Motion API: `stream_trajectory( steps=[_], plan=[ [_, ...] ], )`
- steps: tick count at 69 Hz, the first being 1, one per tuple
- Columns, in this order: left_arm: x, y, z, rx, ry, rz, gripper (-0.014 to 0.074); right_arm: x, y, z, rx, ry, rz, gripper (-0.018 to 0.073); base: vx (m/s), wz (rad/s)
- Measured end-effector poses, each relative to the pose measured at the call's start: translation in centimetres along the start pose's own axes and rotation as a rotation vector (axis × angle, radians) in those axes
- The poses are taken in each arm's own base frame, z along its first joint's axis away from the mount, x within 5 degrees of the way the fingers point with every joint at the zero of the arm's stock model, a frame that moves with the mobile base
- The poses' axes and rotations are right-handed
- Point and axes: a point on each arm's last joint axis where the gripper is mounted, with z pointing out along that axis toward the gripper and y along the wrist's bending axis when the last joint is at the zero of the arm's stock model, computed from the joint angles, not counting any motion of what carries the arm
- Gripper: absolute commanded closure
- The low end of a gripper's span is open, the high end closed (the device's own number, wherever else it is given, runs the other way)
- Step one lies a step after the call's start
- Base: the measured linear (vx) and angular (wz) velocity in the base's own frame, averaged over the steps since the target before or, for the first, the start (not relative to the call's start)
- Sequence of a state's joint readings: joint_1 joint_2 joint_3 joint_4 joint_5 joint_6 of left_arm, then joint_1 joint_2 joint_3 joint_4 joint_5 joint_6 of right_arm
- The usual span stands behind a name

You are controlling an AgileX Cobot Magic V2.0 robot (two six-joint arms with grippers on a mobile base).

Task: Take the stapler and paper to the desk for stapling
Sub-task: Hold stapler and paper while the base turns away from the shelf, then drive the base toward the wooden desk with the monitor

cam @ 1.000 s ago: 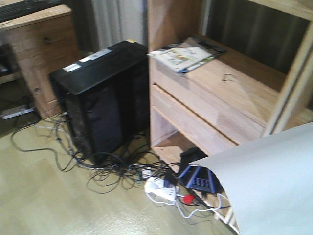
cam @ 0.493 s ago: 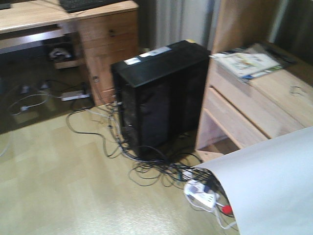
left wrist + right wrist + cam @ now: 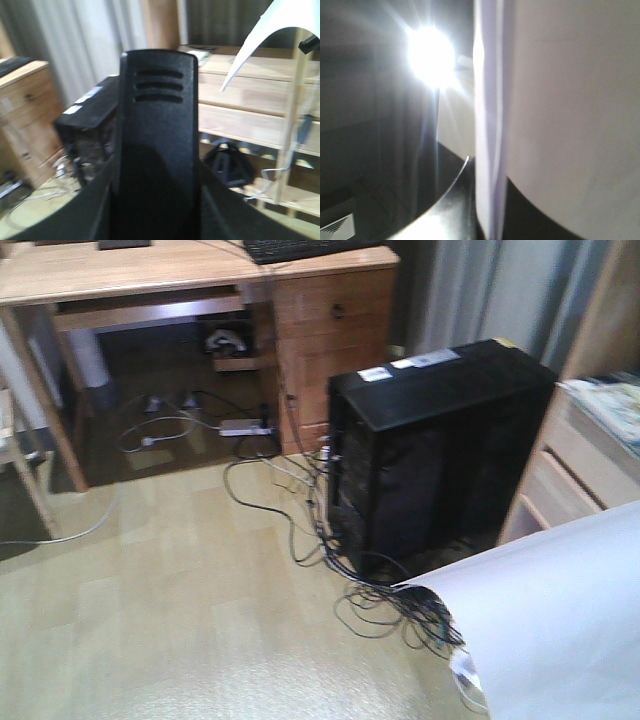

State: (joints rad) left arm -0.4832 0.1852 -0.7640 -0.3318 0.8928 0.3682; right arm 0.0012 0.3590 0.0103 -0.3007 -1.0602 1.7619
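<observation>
The left hand is clamped on the stapler, holding it upright and close to its wrist camera. The right hand is raised off to the side, closed on the paper — the sheet curls in the air above the floor. Both things are well apart from the tabletop, which lies beyond a black computer tower and tangled cables.
</observation>
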Motion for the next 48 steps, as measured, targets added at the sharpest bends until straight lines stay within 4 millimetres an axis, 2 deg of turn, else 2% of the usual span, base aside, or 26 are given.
stream_trajectory(
  steps=[48],
  plan=[
    [0.00,0.00,0.00,0.000,0.000,0.000,0.0603,0.00,0.00,0.00,0.000,0.000,0.000,0.0566,0.18,0.33]
  ],
)
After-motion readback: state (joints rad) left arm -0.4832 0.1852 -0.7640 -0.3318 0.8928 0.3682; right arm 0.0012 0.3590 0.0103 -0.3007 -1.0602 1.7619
